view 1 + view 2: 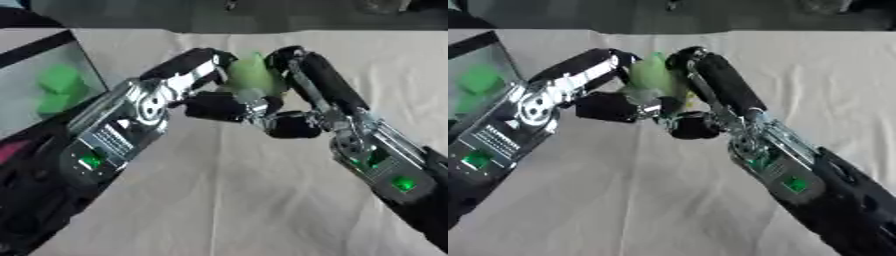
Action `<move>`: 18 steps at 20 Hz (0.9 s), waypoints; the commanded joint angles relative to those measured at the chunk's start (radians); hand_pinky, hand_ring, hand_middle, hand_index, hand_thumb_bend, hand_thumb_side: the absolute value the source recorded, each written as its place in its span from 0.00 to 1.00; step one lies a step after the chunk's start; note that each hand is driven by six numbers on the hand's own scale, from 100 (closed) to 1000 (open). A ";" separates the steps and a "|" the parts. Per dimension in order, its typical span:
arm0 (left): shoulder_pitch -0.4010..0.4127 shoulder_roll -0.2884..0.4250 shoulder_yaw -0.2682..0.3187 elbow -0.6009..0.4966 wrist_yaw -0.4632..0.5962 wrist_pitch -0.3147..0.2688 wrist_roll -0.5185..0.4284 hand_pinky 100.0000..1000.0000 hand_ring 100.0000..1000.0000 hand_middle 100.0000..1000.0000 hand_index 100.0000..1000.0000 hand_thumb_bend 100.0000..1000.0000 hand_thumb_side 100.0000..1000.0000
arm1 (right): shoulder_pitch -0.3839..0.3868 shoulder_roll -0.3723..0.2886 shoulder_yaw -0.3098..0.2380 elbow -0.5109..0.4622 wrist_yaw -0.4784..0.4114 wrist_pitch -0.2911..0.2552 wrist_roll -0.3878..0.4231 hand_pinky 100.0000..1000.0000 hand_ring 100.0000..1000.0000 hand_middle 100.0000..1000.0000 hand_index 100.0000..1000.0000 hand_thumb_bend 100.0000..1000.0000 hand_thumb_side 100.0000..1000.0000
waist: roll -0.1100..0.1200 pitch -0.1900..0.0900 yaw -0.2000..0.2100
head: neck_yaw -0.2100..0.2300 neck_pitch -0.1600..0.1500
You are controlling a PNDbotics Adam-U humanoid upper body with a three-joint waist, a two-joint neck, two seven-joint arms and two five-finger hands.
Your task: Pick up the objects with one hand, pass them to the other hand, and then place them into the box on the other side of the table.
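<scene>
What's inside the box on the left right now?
Through the box's clear wall, green objects show, and something pink lower down. The left hand and arm cover the box's near end.

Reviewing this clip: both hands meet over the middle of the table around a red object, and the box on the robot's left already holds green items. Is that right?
Not quite. The object between the left hand and the right hand is light green, not red, as the left eye view shows. The rest holds: the hands meet mid-table, and the box on the left holds green items.
</scene>
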 commanded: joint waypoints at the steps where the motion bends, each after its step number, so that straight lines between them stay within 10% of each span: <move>1: -0.022 -0.007 0.006 -0.009 0.014 0.011 0.027 0.97 0.70 0.66 0.76 0.31 0.67 | -0.016 -0.019 -0.007 -0.021 0.007 0.000 0.001 0.39 0.51 0.43 0.50 0.29 0.00 | 0.008 -0.022 -0.002 | 0.004 0.005; 6: -0.019 -0.013 -0.002 0.020 0.027 0.019 0.043 0.92 0.57 0.50 0.51 0.00 0.39 | -0.014 -0.020 -0.006 -0.021 0.008 -0.001 -0.003 0.39 0.51 0.44 0.50 0.28 0.00 | 0.008 -0.021 -0.005 | 0.005 0.005; 18: -0.013 -0.016 -0.012 0.052 -0.002 0.011 -0.013 0.89 0.52 0.41 0.32 0.00 0.06 | -0.006 -0.025 -0.007 -0.021 0.030 0.008 -0.010 0.41 0.53 0.46 0.53 0.32 0.00 | 0.007 -0.022 -0.006 | 0.006 0.005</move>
